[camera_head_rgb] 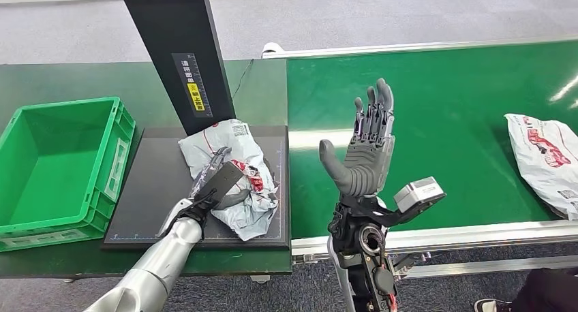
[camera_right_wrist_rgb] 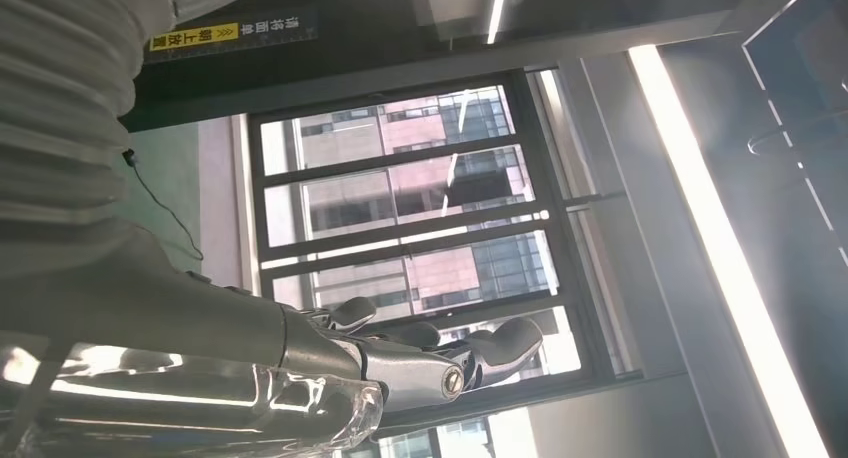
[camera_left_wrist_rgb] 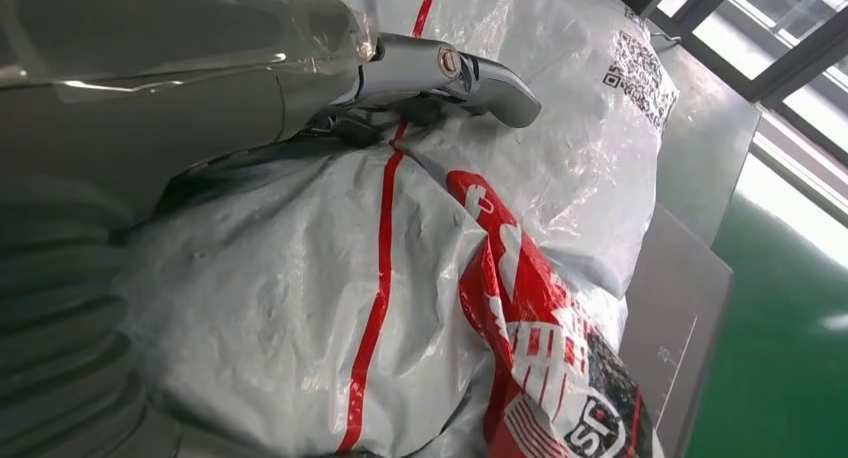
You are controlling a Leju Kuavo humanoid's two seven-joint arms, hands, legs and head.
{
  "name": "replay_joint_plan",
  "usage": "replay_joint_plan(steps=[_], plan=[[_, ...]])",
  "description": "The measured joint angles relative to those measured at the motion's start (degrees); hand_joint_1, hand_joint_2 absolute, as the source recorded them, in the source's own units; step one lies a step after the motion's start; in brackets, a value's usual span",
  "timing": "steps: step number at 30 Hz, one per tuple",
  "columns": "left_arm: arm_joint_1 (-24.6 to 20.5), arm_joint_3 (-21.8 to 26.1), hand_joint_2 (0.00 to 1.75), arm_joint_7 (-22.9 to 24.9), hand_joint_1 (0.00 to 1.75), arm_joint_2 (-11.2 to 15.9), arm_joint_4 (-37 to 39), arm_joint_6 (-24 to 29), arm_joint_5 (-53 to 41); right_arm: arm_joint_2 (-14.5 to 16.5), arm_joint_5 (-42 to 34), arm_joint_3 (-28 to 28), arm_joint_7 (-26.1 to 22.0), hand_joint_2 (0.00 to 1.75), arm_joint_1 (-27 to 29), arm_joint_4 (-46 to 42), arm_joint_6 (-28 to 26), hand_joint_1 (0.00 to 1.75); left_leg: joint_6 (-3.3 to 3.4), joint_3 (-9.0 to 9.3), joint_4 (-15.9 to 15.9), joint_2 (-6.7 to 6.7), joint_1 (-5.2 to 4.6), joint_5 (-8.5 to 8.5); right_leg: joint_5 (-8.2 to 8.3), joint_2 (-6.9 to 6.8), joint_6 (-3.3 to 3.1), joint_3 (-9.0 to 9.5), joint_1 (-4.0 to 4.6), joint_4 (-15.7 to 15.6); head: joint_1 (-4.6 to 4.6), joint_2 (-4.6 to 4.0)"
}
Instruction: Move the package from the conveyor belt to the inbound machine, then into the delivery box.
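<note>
The robot's left hand (camera_head_rgb: 217,184) is lying on a crumpled white package (camera_head_rgb: 235,169) with red marks on it, and its fingers are wrapping around the bag and holding it. In the left wrist view, a shiny finger (camera_left_wrist_rgb: 470,76) is pressing on the white plastic of the package (camera_left_wrist_rgb: 400,308), close to a red stripe and a black square code. The package is sitting on the flat black plate of the inbound machine (camera_head_rgb: 150,189), near the bottom of the machine's tall black post (camera_head_rgb: 180,53), which is wearing a yellow sticker. A green box (camera_head_rgb: 41,220) is sitting just beside the plate on the left, on the dark green table (camera_head_rgb: 272,94). The right hand (camera_head_rgb: 367,142) is standing up in the air over the bright green conveyor belt (camera_head_rgb: 443,121). Its palm is facing the head camera, its fingers are fairly close together, and it is holding nothing. In the right wrist view, the fingers (camera_right_wrist_rgb: 500,343) of that hand are pointing toward big windows with buildings outside. Another white bag with red print (camera_head_rgb: 545,162) is lying on the belt, far off to the right and well apart from the right hand. A dark shoe (camera_head_rgb: 487,305) is showing at the bottom right corner on the grey floor.
</note>
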Motion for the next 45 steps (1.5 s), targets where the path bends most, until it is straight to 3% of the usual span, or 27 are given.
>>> replay_joint_plan(steps=[1,2,8,14,22,25,33,39,42,45], plan=[[-0.04,-0.04,1.75,0.04,1.7,0.01,0.15,-0.14,-0.21,-0.02,-0.03,-0.01,0.01,1.75,0.07,0.0,0.03,0.0,0.0,0.01,0.0,0.0,0.0,0.0,0.0,0.0,0.0,0.01,0.0,0.0,0.0,0.0],[-0.07,-0.06,1.75,0.01,1.75,0.01,0.27,-0.24,-0.35,-0.05,-0.19,-0.01,0.0,1.75,0.12,0.01,0.03,0.0,0.0,0.02,0.0,0.0,0.0,0.0,0.0,0.0,0.0,0.02,0.0,0.0,0.0,0.0],[-0.07,-0.02,1.75,-2.95,1.75,0.22,0.62,1.63,0.11,-0.57,-0.96,0.12,0.01,1.75,0.21,0.17,-0.32,0.0,0.0,0.04,0.0,0.0,0.0,0.0,0.0,0.0,0.0,0.06,0.0,0.0,0.0,-0.01],[1.1,0.79,1.75,-11.27,1.75,0.05,0.27,8.61,2.71,-0.64,0.16,-0.26,0.01,1.75,0.88,0.21,-0.28,0.0,-0.01,-0.03,0.01,0.01,0.0,0.0,0.0,0.0,0.0,-0.07,0.0,0.01,0.0,0.01],[3.58,3.39,1.75,-19.83,1.75,-0.7,-3.84,12.56,8.25,-0.69,0.39,-0.73,0.01,1.75,1.19,0.54,-0.59,0.0,-0.01,-0.25,0.01,0.02,0.0,-0.01,0.0,0.0,0.0,-0.29,0.0,0.01,0.0,0.0],[5.69,4.08,1.75,-22.14,1.75,-0.65,-9.23,13.18,11.72,-0.77,0.42,-1.06,0.01,1.75,1.33,0.77,-0.98,0.0,-0.01,-0.28,0.01,0.02,0.0,-0.01,0.0,0.01,0.0,-0.31,0.0,0.01,0.01,0.0],[12.76,4.2,1.75,-22.57,1.75,0.59,-28.2,14.91,18.47,-1.04,0.56,-1.55,0.01,1.75,1.87,1.08,-1.0,0.0,-0.02,-0.31,0.0,0.04,0.0,-0.02,-0.01,0.01,0.0,-0.34,0.01,0.01,0.01,0.0],[19.13,3.63,1.75,-22.65,1.75,2.96,-45.65,20.12,21.34,-1.22,0.98,-2.34,0.01,1.75,2.71,1.11,-1.0,0.0,-0.03,-0.32,0.0,0.12,0.01,-0.03,-0.02,0.04,0.0,-0.36,0.01,0.01,0.0,0.0],[21.44,4.45,1.75,-21.32,1.75,4.47,-54.14,21.66,20.24,-1.25,1.12,-2.86,0.01,1.75,3.38,1.11,-0.96,0.0,-0.03,-0.35,-0.01,0.09,0.01,-0.04,-0.04,0.03,0.0,-0.37,0.02,0.01,0.01,0.0],[20.29,7.35,1.75,-17.18,1.75,6.68,-56.21,21.59,17.53,-1.25,1.04,-3.07,0.01,1.75,3.75,1.3,-0.33,0.0,-0.04,-0.34,-0.01,0.09,0.01,-0.03,-0.04,0.02,-0.01,-0.36,0.02,0.0,0.01,0.0]])
